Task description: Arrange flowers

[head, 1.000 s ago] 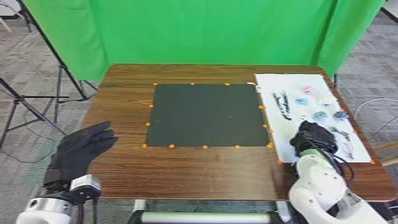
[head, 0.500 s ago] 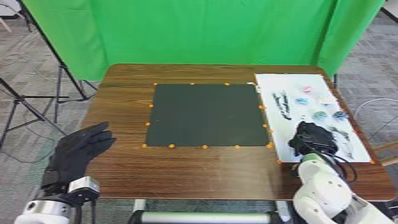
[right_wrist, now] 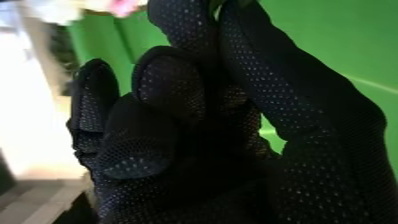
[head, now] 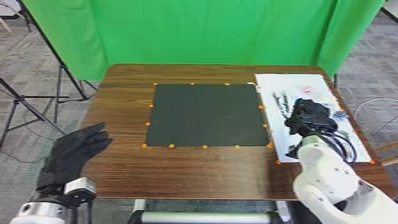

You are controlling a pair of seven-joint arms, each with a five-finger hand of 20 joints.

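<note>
Right hand [head: 311, 119]: fingers curled, thumb and fingertip clamped on the green stem of one flower [right_wrist: 123, 6], its white-and-pink petals just beyond the fingertips. Left hand [head: 71, 155]: fingers loosely extended.

Of 2 views, the head view looks forward and down over the table [head: 195, 175], the right wrist view looks closely along the right hand [head: 311, 117], and both include that hand and the green curtain [head: 213, 35].

Left hand [head: 69, 152]: fingers extended | Right hand [head: 311, 116]: fingers curled, pinching
</note>
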